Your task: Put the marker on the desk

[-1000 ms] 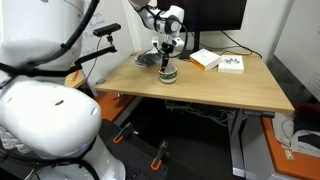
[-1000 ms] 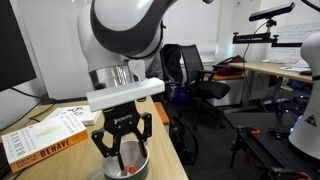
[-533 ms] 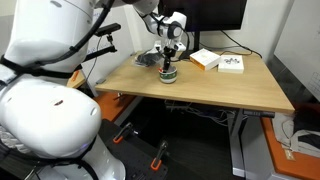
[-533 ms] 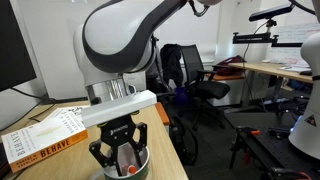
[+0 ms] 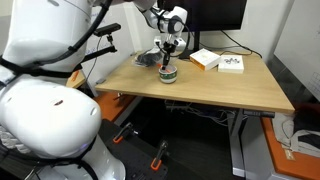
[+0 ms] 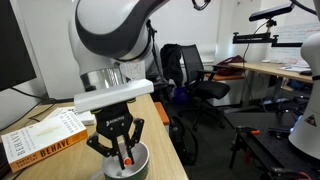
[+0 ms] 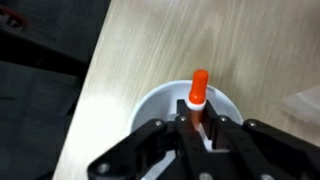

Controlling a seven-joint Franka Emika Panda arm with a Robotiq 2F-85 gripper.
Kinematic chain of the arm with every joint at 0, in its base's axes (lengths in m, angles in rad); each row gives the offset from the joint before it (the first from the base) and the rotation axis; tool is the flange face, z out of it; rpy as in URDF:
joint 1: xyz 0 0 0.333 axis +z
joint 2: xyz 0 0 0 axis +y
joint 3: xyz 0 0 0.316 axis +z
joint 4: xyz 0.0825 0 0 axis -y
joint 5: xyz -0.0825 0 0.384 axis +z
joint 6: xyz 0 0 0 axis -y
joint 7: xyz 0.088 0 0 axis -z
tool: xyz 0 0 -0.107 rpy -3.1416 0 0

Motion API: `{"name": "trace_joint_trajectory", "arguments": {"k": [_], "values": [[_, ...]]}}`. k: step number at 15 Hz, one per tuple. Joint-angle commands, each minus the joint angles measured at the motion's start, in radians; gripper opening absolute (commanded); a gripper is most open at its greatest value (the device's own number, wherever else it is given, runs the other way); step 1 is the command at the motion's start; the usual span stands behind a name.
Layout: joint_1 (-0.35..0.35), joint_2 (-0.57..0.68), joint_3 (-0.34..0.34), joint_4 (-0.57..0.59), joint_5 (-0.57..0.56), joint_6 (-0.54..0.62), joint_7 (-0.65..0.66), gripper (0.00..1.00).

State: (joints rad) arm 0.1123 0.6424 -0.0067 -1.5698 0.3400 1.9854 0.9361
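Orange-red marker (image 7: 199,88) leans in a white cup (image 7: 158,106), coloured end up, as seen in the wrist view. Tool (image 7: 200,126) is clenched on it. The two dark fingers press the orange-red barrel from left and right, with no gap on either side. Only the orange top shows above the fingers; the lower end is hidden inside the cup. The marker is not on the counter (image 7: 140,40): it is in the cup, gripped. Light tan wood grain shows to the left of the cup and beyond it.

In an exterior view, the tool (image 6: 122,152) points straight down into the cup (image 6: 142,166). Its fingertips meet around a red sliver of marker (image 6: 125,160). The cup sits on the counter (image 6: 158,125), near its edge. A book (image 6: 45,135) with an orange spine lies flat on the left, close to the cup but apart from it. Farther off is a black office chair (image 6: 185,72).

In an exterior view, the cup (image 5: 169,76) stands toward the far left part of the counter (image 5: 215,92), with the tool (image 5: 168,63) directly above it. Right of the cup and a little farther back lie the book (image 5: 205,59) and a white box (image 5: 232,64). They are side by side, both well apart from the cup. A dark monitor (image 5: 212,14) stands at the far edge.
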Motion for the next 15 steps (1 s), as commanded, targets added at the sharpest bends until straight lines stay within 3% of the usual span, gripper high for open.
{"name": "trace_joint_trajectory", "arguments": {"k": [1, 5, 6, 9, 15], "values": [[0.018, -0.110, -0.018, -0.038, -0.019, -0.096, 0.056, 0.05], [0.036, -0.212, -0.038, -0.057, -0.112, -0.075, 0.073, 0.05], [0.053, -0.218, -0.060, -0.064, -0.186, -0.025, 0.104, 0.05], [0.053, -0.179, -0.094, -0.047, -0.319, 0.037, 0.189, 0.05], [0.047, -0.056, -0.155, -0.046, -0.444, 0.150, 0.283, 0.05]]}}
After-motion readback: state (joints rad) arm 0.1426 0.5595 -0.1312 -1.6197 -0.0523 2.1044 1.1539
